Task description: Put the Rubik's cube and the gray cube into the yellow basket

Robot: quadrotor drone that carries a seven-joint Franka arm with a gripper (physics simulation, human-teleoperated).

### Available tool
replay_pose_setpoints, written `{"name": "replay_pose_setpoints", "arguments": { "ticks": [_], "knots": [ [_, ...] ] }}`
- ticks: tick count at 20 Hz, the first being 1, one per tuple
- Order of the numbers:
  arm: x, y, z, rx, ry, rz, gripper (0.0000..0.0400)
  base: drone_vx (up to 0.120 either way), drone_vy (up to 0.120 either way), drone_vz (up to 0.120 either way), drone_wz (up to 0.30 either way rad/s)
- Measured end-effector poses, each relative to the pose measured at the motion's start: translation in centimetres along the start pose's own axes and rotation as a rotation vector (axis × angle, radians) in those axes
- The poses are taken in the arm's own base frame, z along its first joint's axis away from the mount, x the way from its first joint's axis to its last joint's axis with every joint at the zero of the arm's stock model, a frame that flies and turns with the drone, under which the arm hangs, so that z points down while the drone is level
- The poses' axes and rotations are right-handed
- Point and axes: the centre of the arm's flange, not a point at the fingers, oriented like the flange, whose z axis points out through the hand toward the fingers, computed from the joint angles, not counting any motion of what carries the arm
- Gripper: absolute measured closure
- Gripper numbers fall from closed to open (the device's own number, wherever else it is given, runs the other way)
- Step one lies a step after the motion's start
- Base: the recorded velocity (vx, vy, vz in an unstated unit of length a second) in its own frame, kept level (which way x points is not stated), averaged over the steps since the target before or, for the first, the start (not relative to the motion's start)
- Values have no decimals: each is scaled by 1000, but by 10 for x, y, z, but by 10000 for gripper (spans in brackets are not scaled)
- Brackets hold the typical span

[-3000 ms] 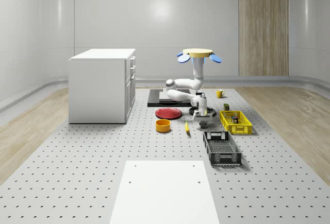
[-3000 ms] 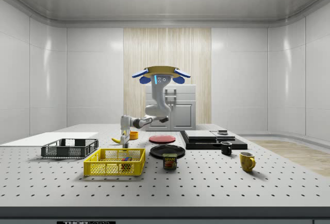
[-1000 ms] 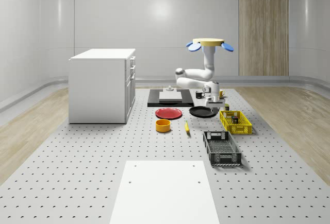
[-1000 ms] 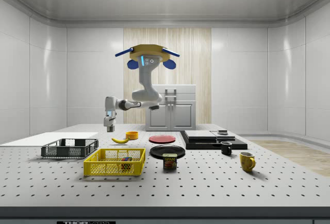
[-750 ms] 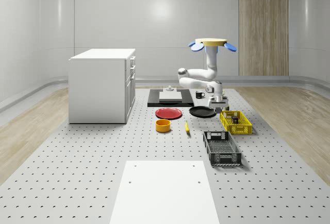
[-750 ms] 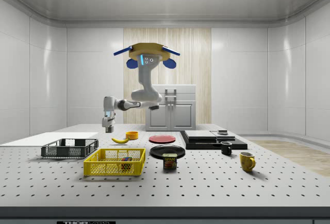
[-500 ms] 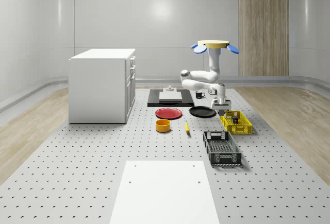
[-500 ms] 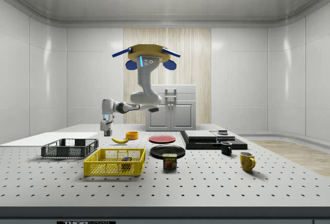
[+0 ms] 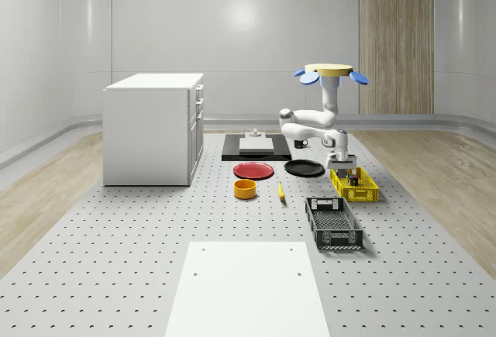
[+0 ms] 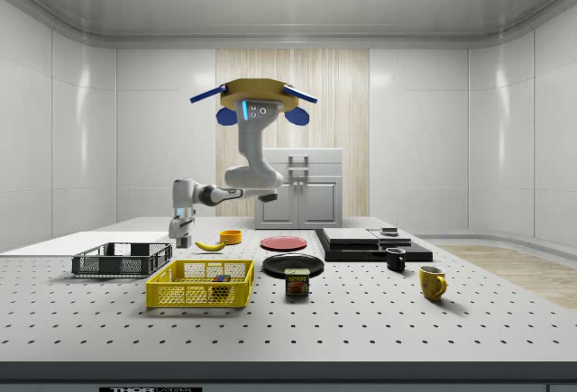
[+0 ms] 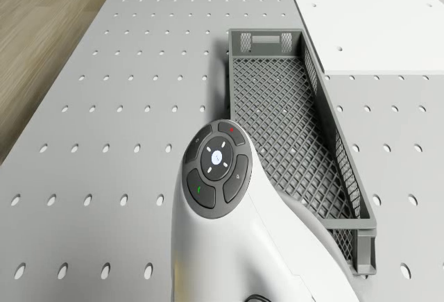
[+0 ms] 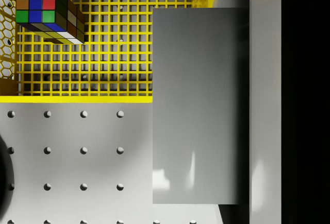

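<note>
Wrist view: Rubik's cube (image 12: 45, 12) lies inside the yellow basket (image 12: 77, 99). Gray cube (image 12: 198, 105) pinched in the gripper (image 9: 343, 168), above the basket's end. Drone (image 9: 332, 71) hovers over the table (image 9: 116, 259), beyond the basket.

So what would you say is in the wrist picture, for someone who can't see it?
A big gray cube sits close to the camera, held in the gripper above the edge of a yellow basket. Inside the basket lies a Rubik's cube in one corner. Beside the basket is a gray table dotted with holes.
</note>
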Motion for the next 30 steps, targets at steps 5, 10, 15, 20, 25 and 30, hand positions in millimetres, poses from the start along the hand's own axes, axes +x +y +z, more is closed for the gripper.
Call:
{"name": "replay_pose_setpoints", "arguments": {
  "ticks": [5, 10, 15, 20, 25, 30],
  "knots": [
    [0, 0, 0, 0, 0, 0, 150, 0, 120, 0, 0],
    [0, 0, 0, 0, 0, 0, 150, 0, 120, 0, 0],
    [0, 0, 0, 0, 0, 0, 150, 0, 120, 0, 0],
    [0, 0, 0, 0, 0, 0, 150, -56, 40, 0, 0],
    [0, 0, 5, 0, 0, 0, 150, -40, 0, 0, 0],
    [0, 0, 24, 0, 0, 0, 150, 0, 0, 0, 0]
  ]
}}
